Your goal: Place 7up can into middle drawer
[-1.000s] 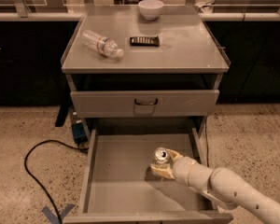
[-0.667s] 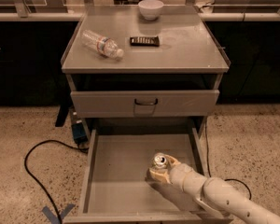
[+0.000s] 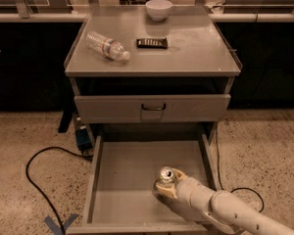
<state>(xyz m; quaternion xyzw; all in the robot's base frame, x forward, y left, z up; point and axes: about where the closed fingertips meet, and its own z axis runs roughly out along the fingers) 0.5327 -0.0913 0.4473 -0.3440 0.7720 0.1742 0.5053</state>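
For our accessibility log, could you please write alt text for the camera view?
A robot's tan gripper holds a small silver-topped 7up can upright inside the open grey metal middle drawer. On the cabinet top sit a clear plastic bottle, a dark flat object and a white bowl.

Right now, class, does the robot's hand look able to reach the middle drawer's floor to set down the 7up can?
Probably yes. The hand holds the 7up can inside the open middle drawer, low over its floor. The floor around it looks bare, so nothing seems to block the way down.
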